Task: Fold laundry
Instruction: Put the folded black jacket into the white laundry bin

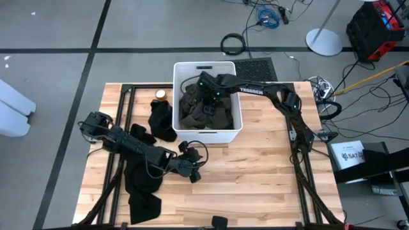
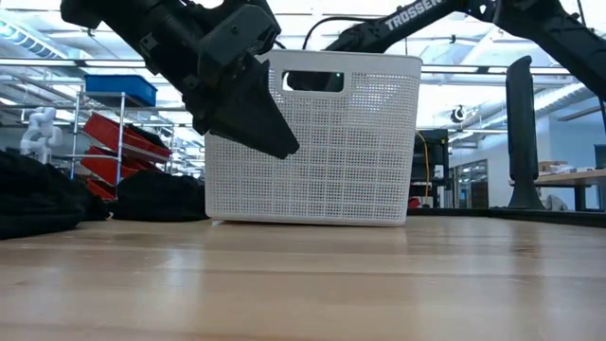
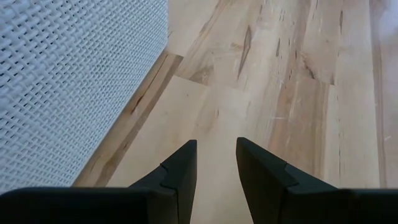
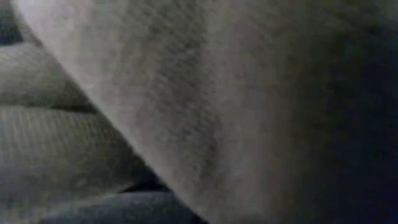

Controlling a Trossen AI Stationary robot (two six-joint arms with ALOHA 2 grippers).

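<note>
both right fingers [image 1: 208, 105] are buried in bin [image 1: 237, 131] laundry [image 1: 220, 115], hidden.

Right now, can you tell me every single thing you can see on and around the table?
bin: one, white plastic with holes, at the far middle of the table.
clothes in the bin: a heap, dark olive-grey, filling the bin.
black clothes: one pile left of the bin, more trailing toward the table's near left edge.
small round thing: one, tan, on the table left of the bin; too small to tell what it is.
table: one, pale wood.
cables: several, blue and black, on the floor behind.
left tool: one, dark, fingers apart and holding nothing, above bare wood near the bin.
right tool: one, dark, down in the bin among the clothes.
</note>
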